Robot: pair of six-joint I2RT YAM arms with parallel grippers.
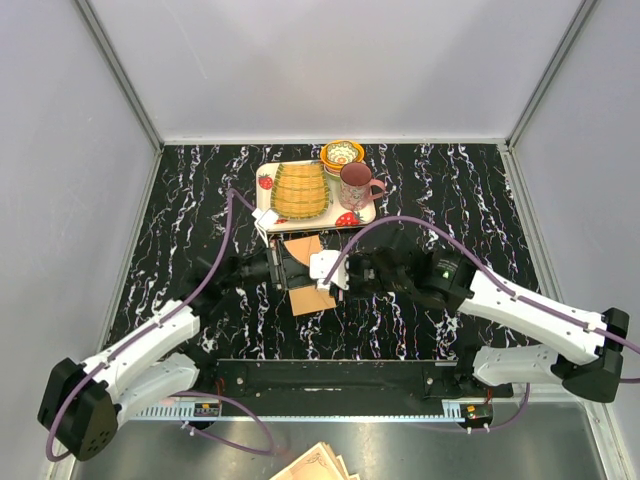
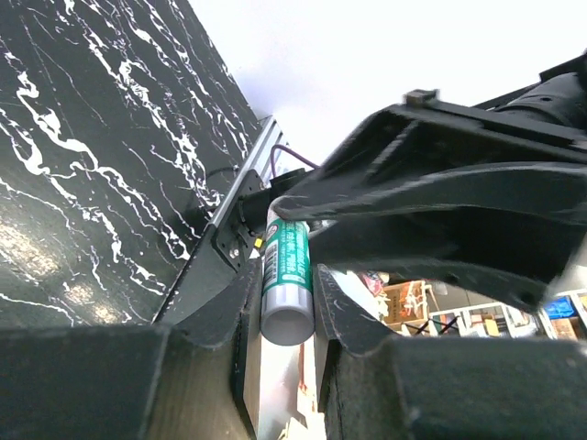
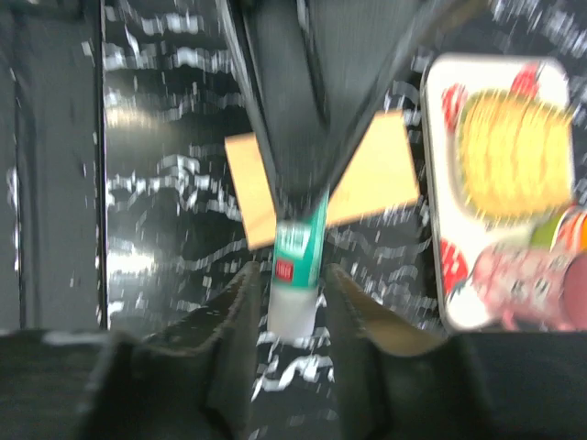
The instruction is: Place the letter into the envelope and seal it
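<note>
The orange-tan envelope (image 1: 312, 299) lies flat on the black marbled table below both grippers; in the right wrist view the envelope (image 3: 385, 174) shows on either side of the left arm. The letter is hidden. My left gripper (image 2: 287, 316) is shut on a green-and-white glue stick (image 2: 287, 270), squeezed between its two pads. In the top view the left gripper (image 1: 292, 266) faces the right gripper (image 1: 345, 272) tip to tip over the envelope. My right gripper (image 3: 292, 298) stands open around the white end of the glue stick (image 3: 298, 275), with a narrow gap on each side.
A white strawberry tray (image 1: 264, 196) behind the envelope carries a yellow woven mat (image 1: 300, 190) and a pink mug (image 1: 355, 185). A patterned bowl (image 1: 342, 153) sits behind it. An ornate beige paper stack (image 1: 315, 465) lies beyond the near edge.
</note>
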